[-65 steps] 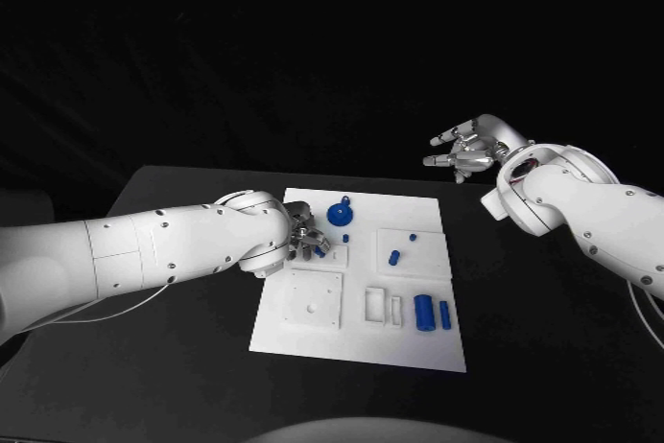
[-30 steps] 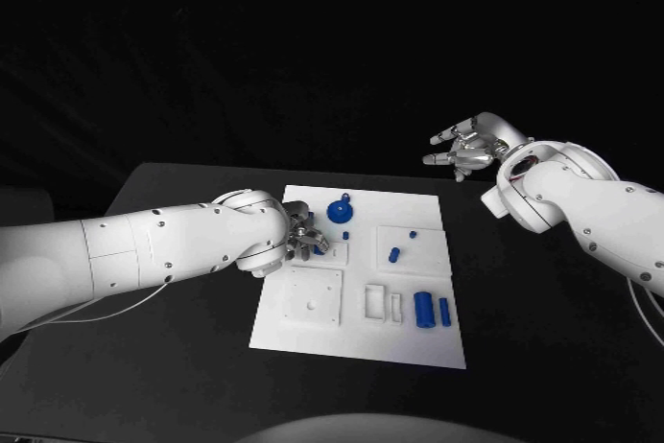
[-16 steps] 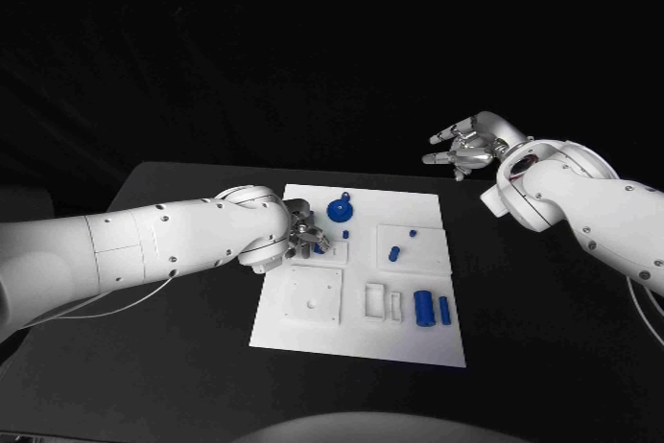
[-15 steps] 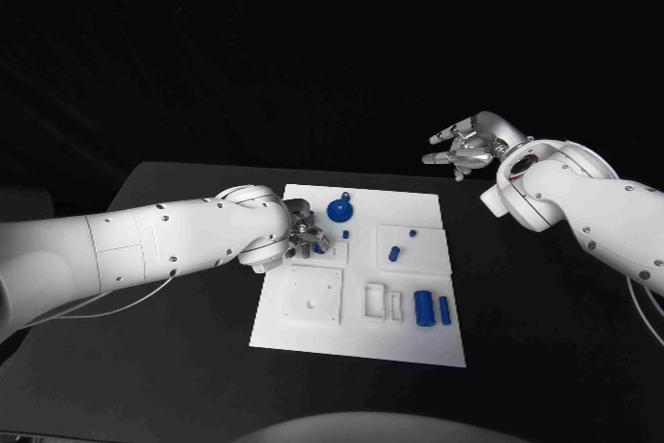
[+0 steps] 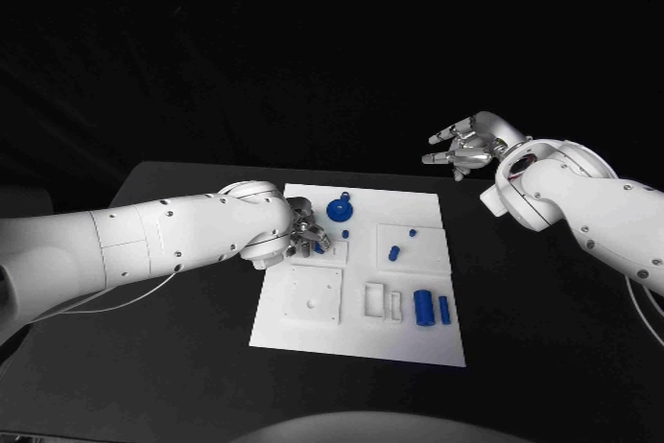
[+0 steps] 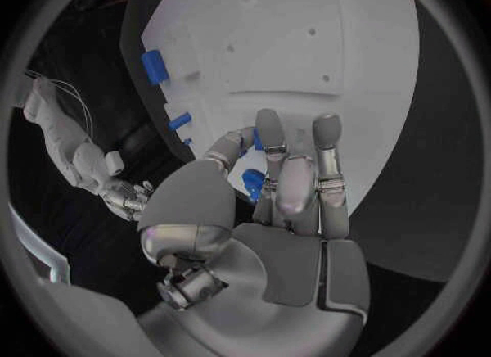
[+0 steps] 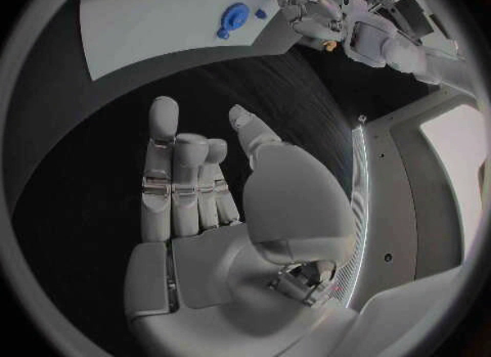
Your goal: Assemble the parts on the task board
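Near the task board [image 5: 357,318] left edge, left hand [image 5: 307,238] fingers [image 6: 268,140] pinch a blue part [image 6: 253,183].

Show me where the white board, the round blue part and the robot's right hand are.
Board [image 5: 415,349]: head view, bare near corner.
Round blue part [image 5: 339,211]: head view, its middle.
Right hand [image 5: 466,146]: head view, the palm.

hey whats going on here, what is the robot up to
The robot is assembling small blue parts on the white task board. Its left hand is down at the board's left side, fingers around a small blue part. The right hand is raised off beyond the board's far right corner, open and holding nothing. Other blue parts, including a round blue part, sit on the board.
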